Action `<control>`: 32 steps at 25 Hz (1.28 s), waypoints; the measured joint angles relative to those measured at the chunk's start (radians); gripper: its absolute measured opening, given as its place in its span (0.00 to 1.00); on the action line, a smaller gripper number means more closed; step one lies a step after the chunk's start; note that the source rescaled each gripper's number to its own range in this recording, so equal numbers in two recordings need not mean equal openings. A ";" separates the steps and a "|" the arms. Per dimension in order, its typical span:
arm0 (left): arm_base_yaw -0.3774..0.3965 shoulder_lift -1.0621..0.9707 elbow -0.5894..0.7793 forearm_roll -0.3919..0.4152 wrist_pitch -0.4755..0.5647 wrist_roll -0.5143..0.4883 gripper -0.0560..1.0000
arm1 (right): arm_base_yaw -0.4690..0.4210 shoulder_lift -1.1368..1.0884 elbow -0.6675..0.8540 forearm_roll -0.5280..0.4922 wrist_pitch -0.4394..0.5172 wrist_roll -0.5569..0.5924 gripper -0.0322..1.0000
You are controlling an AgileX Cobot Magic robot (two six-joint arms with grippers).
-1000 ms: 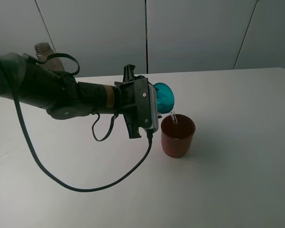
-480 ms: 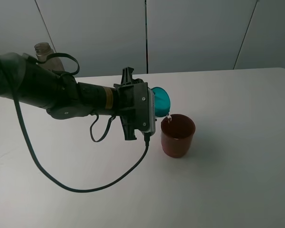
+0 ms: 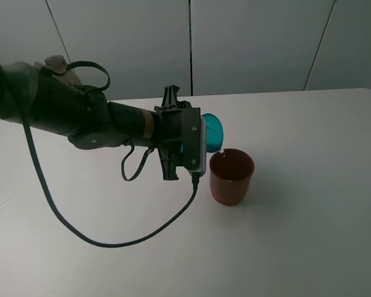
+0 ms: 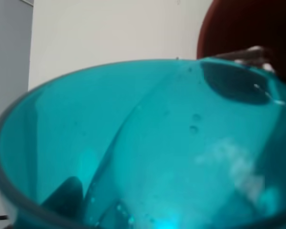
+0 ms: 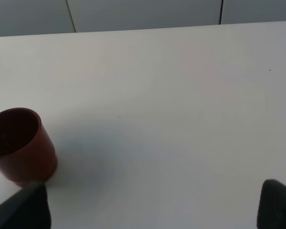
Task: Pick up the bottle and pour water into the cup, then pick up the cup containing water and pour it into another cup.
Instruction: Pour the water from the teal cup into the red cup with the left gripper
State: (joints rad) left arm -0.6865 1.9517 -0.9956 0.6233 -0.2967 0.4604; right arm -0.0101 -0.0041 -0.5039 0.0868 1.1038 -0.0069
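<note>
My left gripper is shut on the teal cup and holds it tipped on its side, mouth toward the red cup. The teal cup's rim hangs just above the red cup's left rim, with a small drip of water there. In the left wrist view the teal cup fills the picture, with the red cup beyond it. The bottle stands at the back left, mostly hidden behind the left arm. My right gripper is open and empty, well to the side of the red cup.
The left arm's black cable loops over the white table in front of the arm. A grey panelled wall stands behind the table's far edge.
The stream of water from the teal cup into the red cup has thinned to a drip. The left wrist has shifted slightly, keeping the teal cup over the red cup's rim.
</note>
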 joint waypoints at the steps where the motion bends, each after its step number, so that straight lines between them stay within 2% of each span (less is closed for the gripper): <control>1: -0.003 0.000 -0.003 0.000 0.002 0.007 0.11 | 0.000 0.000 0.000 0.000 0.000 0.000 0.23; 12: -0.004 0.000 -0.014 0.002 0.054 0.044 0.11 | 0.000 0.000 0.000 0.000 0.000 0.007 0.23; 32: -0.004 -0.013 -0.014 0.006 0.082 0.112 0.11 | 0.000 0.000 0.000 0.000 0.000 0.000 0.23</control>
State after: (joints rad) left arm -0.6904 1.9386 -1.0100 0.6289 -0.2151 0.5723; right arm -0.0101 -0.0041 -0.5039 0.0868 1.1038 -0.0069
